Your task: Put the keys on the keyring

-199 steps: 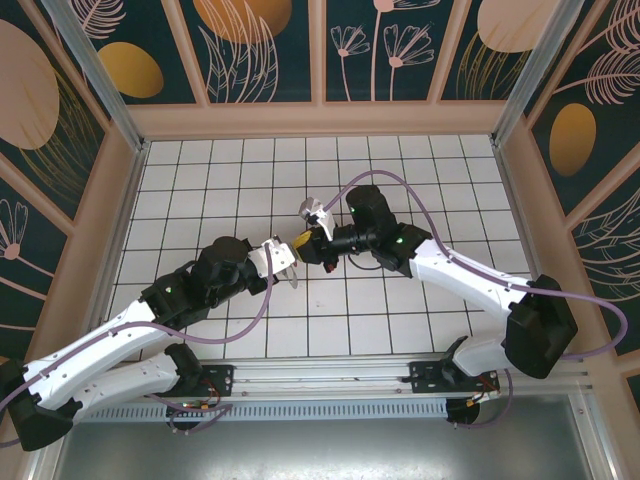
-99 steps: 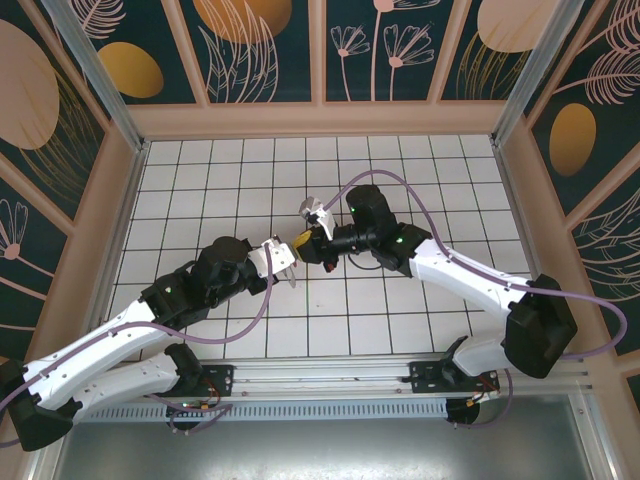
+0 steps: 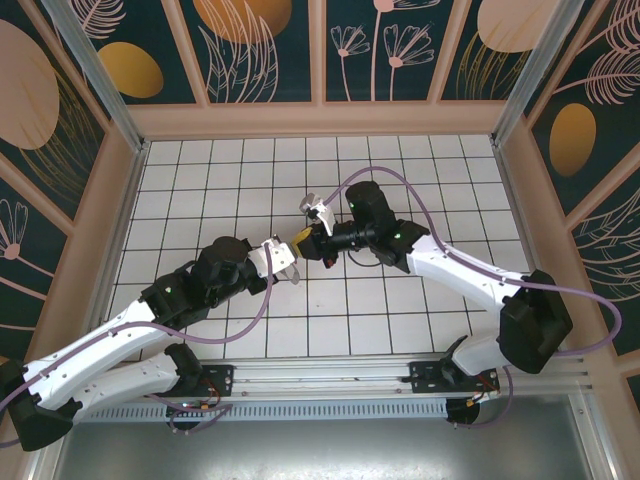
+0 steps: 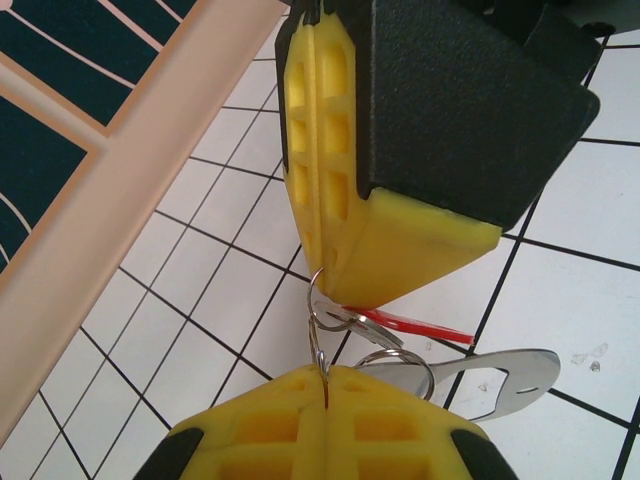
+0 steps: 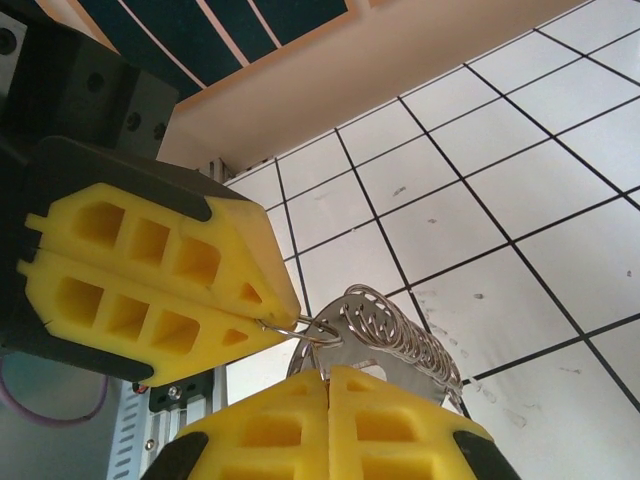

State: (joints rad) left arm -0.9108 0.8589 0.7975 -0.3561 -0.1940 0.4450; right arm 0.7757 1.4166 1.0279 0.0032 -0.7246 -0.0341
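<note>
One keyring (image 4: 316,318) hangs pinched between left tool (image 4: 326,378) and right tool (image 5: 328,375).

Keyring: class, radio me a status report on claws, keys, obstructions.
Left claw shut on keyring. Right claw shut on it too. Red key dangling at the rings, threading unclear. Silver tag hangs close by.

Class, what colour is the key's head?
The key's head is bright red; clearest in left wrist view.
</note>
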